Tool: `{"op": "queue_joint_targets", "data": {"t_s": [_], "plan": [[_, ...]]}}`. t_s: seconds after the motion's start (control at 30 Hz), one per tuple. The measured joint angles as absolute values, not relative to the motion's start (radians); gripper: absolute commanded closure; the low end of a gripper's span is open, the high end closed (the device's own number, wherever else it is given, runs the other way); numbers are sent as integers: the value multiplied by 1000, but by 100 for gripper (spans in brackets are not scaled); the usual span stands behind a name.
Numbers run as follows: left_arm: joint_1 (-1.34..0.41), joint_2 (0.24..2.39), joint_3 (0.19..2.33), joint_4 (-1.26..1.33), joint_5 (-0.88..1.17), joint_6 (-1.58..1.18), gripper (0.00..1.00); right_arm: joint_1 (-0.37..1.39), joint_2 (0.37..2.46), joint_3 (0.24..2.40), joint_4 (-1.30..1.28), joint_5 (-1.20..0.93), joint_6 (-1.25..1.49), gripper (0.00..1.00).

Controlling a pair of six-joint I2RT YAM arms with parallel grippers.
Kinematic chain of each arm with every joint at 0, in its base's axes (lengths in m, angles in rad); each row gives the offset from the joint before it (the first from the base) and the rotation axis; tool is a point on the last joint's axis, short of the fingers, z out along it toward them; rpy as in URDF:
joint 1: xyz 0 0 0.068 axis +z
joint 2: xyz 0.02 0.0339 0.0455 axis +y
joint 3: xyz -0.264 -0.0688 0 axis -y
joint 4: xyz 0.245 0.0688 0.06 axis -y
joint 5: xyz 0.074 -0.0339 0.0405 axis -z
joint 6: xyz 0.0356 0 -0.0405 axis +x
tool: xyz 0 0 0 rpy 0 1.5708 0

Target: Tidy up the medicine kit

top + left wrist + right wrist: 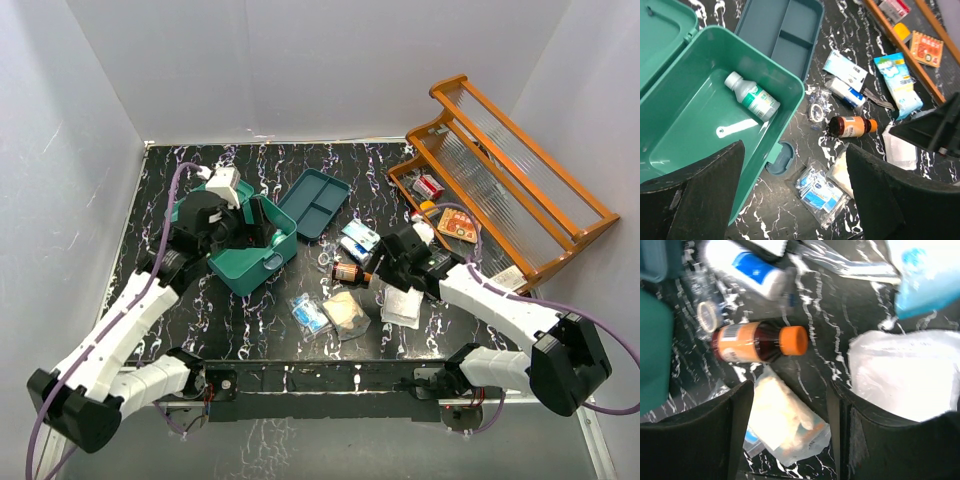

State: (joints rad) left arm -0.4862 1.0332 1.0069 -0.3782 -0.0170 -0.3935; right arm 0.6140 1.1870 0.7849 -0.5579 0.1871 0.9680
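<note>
Medicine kit [245, 258] — lid open, on table [250, 330] left of centre, white bottle [751, 96] lying inside. Left hand [795, 170] — above kit, jaws apart, empty. Right hand [790, 405]: near amber bottle [757, 342], jaws apart, holding nothing.

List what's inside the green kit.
Inside the kit: one white bottle lying on its side. Its near corner is hidden by the left gripper.

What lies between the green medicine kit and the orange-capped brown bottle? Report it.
A small clear packet holding a ring-shaped roll lies between the medicine kit and the brown bottle, clearest in the left wrist view.
</note>
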Motion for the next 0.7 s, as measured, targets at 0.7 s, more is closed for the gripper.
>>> {"op": "queue_joint_targets", "data": {"t_s": [0.7], "plan": [[-486, 1006, 1037, -369, 97, -364, 16, 593, 1333, 719, -474, 290, 1562, 45]]}}
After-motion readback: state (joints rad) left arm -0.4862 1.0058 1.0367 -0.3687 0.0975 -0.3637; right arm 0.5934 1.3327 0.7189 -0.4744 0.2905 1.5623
